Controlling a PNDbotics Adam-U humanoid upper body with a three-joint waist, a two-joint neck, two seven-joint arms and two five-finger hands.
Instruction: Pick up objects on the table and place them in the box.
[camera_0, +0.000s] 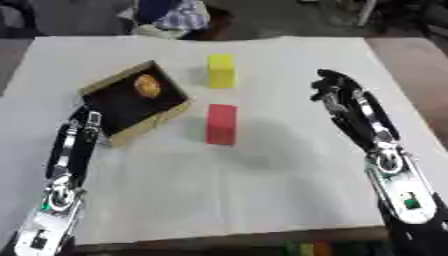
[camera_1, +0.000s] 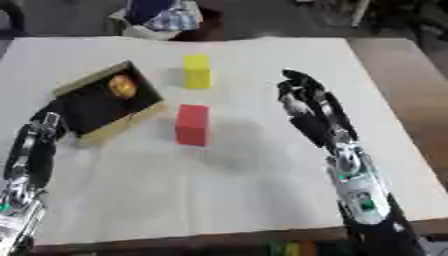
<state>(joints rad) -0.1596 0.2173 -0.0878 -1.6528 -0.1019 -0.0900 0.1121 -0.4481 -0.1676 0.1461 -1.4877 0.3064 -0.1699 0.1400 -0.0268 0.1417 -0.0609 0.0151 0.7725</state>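
Box (camera_0: 115, 131) at ten o'clock holds an orange object (camera_0: 147, 85); red block (camera_0: 221, 124) centre, yellow block (camera_0: 220, 70) at twelve. Left hand (camera_0: 80, 131) beside the box and right hand (camera_0: 341, 97) at three o'clock, fingers relaxed, empty.

Light was even and soft, bright on the white table cover (camera_0: 262, 190), no glare. Both views were blurred throughout; edges smeared. A faint shadow lay right of the red block (camera_0: 221, 124), toward the near edge. The box (camera_0: 112, 131) interior read dark. Floor beyond the far edge was dim.
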